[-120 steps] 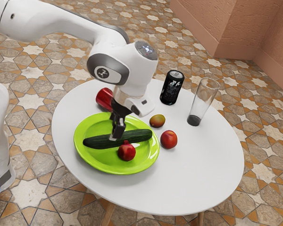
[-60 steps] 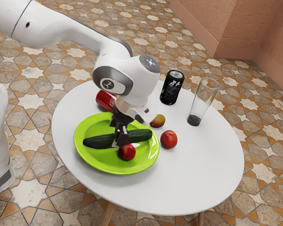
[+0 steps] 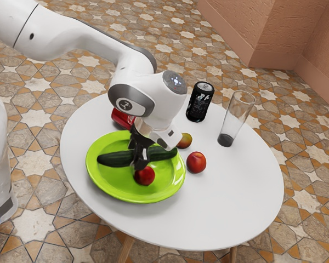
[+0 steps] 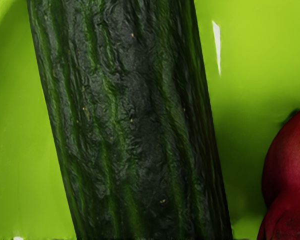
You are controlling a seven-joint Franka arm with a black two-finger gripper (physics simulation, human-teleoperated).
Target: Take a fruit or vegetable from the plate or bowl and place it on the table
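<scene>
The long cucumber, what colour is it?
Dark green with lighter green streaks; the cucumber shows best in the wrist view.

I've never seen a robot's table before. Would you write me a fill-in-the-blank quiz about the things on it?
The plate is bright ____.
It holds one pomegranate and one ____.
The upright can near the drinking glass is mostly ____.
The red can lies on its ____.

Missing words: green; cucumber; black; side.
</scene>
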